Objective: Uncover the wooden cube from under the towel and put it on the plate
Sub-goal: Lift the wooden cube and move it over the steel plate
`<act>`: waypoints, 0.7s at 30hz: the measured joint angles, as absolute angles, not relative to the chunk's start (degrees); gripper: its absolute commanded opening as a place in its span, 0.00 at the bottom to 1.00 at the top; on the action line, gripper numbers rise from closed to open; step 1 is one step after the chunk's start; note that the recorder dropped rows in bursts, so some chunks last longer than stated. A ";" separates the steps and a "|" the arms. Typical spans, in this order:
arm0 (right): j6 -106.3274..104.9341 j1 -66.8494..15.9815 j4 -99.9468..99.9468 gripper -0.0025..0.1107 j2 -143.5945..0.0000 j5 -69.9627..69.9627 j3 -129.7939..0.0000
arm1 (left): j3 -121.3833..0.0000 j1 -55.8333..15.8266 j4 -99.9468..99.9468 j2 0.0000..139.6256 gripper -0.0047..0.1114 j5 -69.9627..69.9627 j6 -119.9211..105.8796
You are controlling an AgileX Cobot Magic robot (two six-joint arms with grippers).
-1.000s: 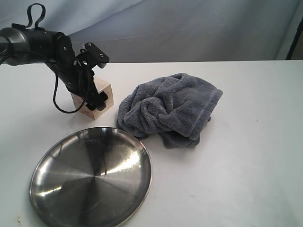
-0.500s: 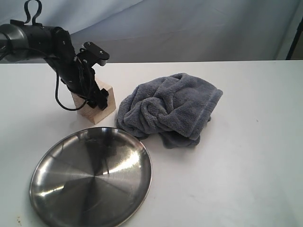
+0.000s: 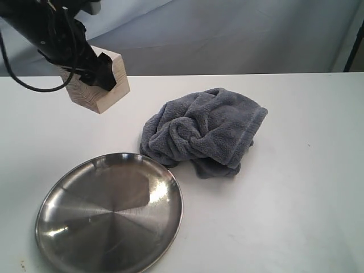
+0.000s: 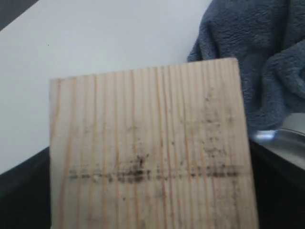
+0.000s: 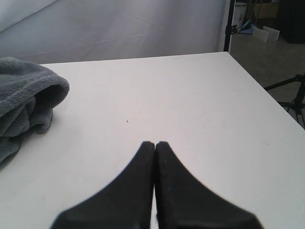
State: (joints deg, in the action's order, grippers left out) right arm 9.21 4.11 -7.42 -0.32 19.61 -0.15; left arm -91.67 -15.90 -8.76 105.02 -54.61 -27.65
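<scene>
In the exterior view the left gripper (image 3: 94,77) grasps the pale light-brown wooden cube (image 3: 95,98), holding it tilted and clear of the white table (image 3: 296,199), beyond the round shiny stainless-steel plate (image 3: 114,219); the bunched grey-blue terry towel (image 3: 205,133) lies just beside the plate's rim. In the left wrist view the cube's grained face (image 4: 147,148) fills most of the picture, dark fingers flanking it, with towel (image 4: 257,57) behind it. In the right wrist view the right gripper (image 5: 155,157) is clenched on nothing, fingertips pressed together above bare table, with a fold of towel (image 5: 24,105) at the edge.
</scene>
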 measured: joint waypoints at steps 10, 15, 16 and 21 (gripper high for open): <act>9.21 4.11 -7.42 0.02 -0.32 19.61 -0.15 | -73.96 -15.90 -11.16 88.39 0.04 -50.40 -27.65; 9.21 4.11 -7.42 0.02 -0.32 19.61 -0.15 | -63.48 -15.90 -11.43 82.76 0.04 -45.02 -27.65; 9.21 4.11 -7.42 0.02 -0.32 19.61 -0.15 | -61.57 -15.90 -11.87 82.21 0.04 -44.10 -27.65; 9.21 4.11 -7.42 0.02 -0.32 19.61 -0.15 | -54.21 -15.90 -13.17 81.69 0.04 -42.14 -27.65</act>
